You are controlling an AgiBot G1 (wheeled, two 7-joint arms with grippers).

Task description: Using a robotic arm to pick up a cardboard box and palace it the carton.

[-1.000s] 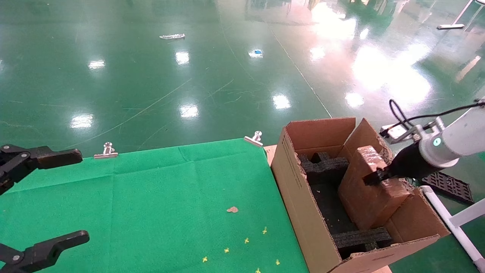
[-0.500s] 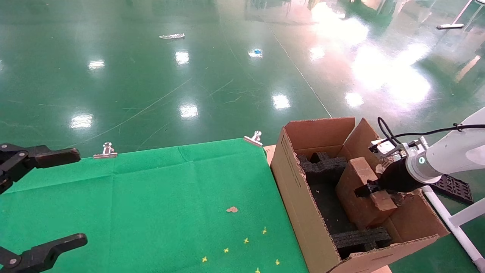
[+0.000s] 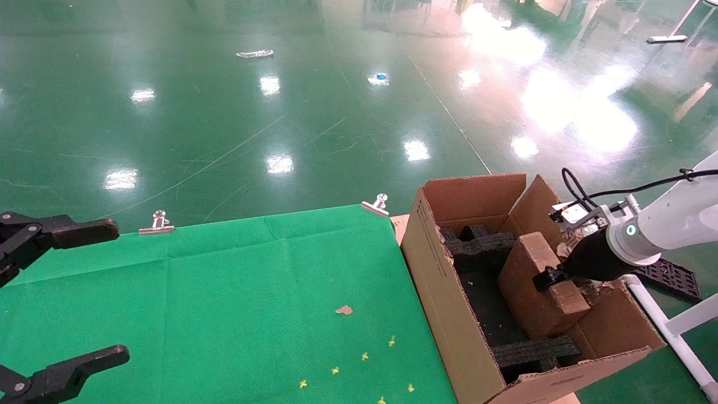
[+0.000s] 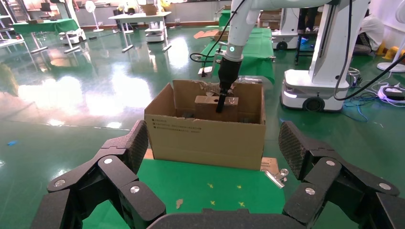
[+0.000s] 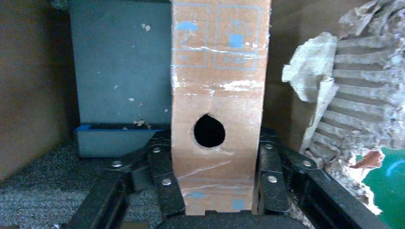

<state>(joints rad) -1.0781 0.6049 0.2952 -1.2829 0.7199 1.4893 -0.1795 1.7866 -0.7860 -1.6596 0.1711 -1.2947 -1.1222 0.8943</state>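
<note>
The slim reddish-brown cardboard box (image 3: 530, 275) stands on edge inside the large tan carton (image 3: 443, 292), between black foam inserts (image 3: 482, 244). My right gripper (image 3: 547, 278) on the white robotic arm (image 3: 673, 221) reaches in over the carton's torn right flap. It is letting go of the box's narrow edge. In the right wrist view the fingers (image 5: 165, 176) are on both sides of the box (image 5: 217, 95) just below its round hole. My left gripper (image 3: 120, 290) hangs open over the green cloth at the far left, holding nothing. The left wrist view shows the carton (image 4: 205, 138) beyond that gripper (image 4: 213, 143).
The carton stands off the right edge of the green-clothed table (image 3: 224, 292). Metal clips (image 3: 160, 223) (image 3: 377, 205) pin the cloth's far edge. A cardboard scrap (image 3: 344, 310) lies on the cloth. A black grid panel (image 3: 667, 275) and white tubing (image 3: 667, 331) lie right of the carton.
My right gripper has lowered the cardboard box deeper into the carton, then shifted slightly right. The left gripper has stayed put.
</note>
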